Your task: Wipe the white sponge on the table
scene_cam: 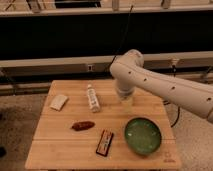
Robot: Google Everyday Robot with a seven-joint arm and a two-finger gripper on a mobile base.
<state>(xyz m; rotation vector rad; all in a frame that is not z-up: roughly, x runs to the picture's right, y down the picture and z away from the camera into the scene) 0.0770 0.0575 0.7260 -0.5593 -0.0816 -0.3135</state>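
We begin at the left, where the small flat off-white rectangular sponge (58, 101) lies on the light square tabletop of wooden plank slats (57, 150). It sits near the back left corner, turned a little askew, with bare wood all around it and nothing touching it.

To its right and nearer the front lies a reddish-brown oblong item (82, 125), flat on the wood and well apart from the sponge. Behind that, a white bottle with a label (92, 97) lies on its side, with its cap end pointing toward the back edge. Further right and close to the front edge rests a dark rectangular packet with red-orange print (104, 142), set at a slight angle.

Past the middle, a translucent cup (128, 103) stands upright toward the back of the tabletop. Its upper part is covered by the robot's white arm (165, 87), which reaches in from the right edge, bends at a rounded joint and drops straight down. The end effector (125, 95) is at the bottom of that drop, above the back middle of the tabletop and higher than the cup, well apart from the sponge. It is spread wide, and we see nothing gripped in it.

To the right of the packet sits a round green bowl (143, 135), upright and near the front right. A small mark (169, 159) shows at the front right corner of the tabletop.
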